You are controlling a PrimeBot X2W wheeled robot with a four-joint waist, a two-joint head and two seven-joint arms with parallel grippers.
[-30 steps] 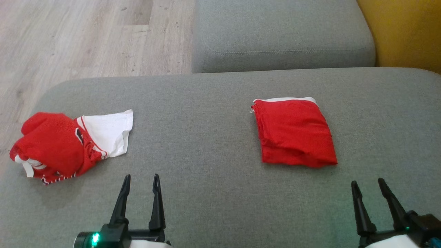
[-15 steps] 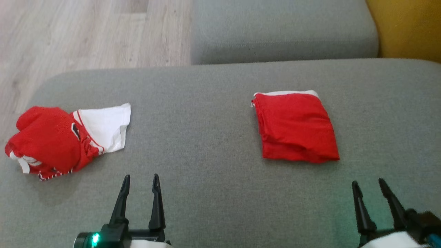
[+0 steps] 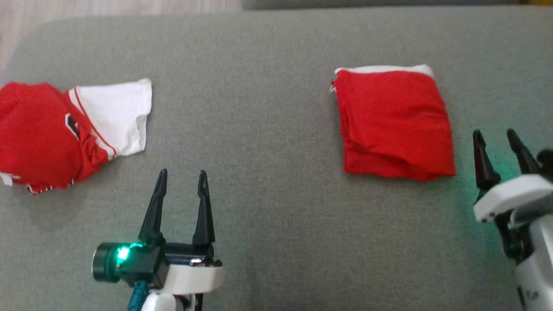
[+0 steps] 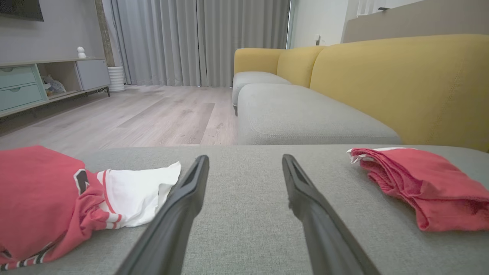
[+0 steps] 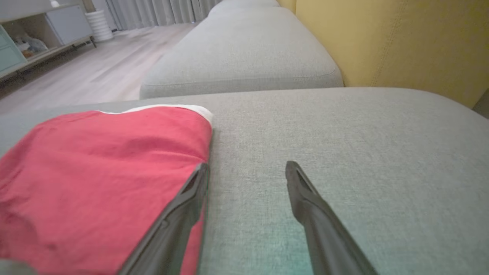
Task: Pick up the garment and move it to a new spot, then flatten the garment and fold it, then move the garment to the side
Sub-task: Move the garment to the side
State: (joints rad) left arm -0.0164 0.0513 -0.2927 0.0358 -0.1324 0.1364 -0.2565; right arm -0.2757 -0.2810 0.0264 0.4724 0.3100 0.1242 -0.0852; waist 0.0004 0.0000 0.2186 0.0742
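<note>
A crumpled red and white garment (image 3: 52, 129) lies at the left edge of the grey cushion (image 3: 268, 108); in the left wrist view the crumpled garment (image 4: 46, 198) sits left of my fingers. A folded red garment (image 3: 393, 125) lies flat at the right. My left gripper (image 3: 182, 172) stands open over bare cushion, right of and nearer than the crumpled garment, holding nothing. My right gripper (image 3: 494, 131) is open just right of the folded garment, empty. In the right wrist view my right gripper (image 5: 246, 164) has its left finger at the edge of the folded garment (image 5: 99, 172).
A second grey cushion (image 5: 240, 53) lies beyond this one, with the yellow backrest (image 4: 401, 84) to the right. Wooden floor (image 4: 133, 114) and a low cabinet (image 4: 38, 80) lie off to the left. Bare cushion spans the stretch between the two garments.
The head camera has tilted down, so the whole picture has shifted. Both arms reach farther over the cushion; the right gripper has come up beside the folded garment. Neither garment has moved.
</note>
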